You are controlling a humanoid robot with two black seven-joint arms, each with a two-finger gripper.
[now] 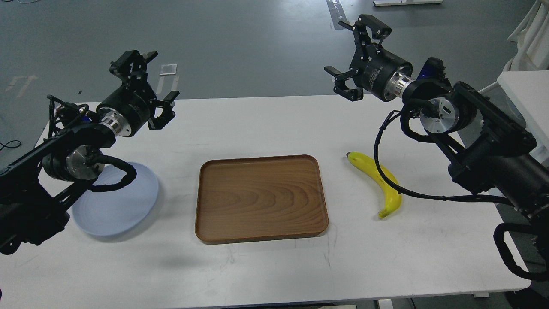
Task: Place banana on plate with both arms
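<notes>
The yellow banana (379,182) lies on the white table (266,124), right of the wooden tray, dark tip pointing up-left. The pale blue-grey plate (124,201) lies at the left, partly hidden under my left arm. My left gripper (143,81) is open and empty, raised above the table's far left, above and behind the plate. My right gripper (351,56) is open and empty, raised above the table's far edge, well above and behind the banana. A black cable of the right arm crosses over the banana's middle.
A brown rectangular wooden tray (260,198) lies in the middle of the table between plate and banana. Grey floor lies beyond the table's far edge. A white table corner (525,92) stands at the far right.
</notes>
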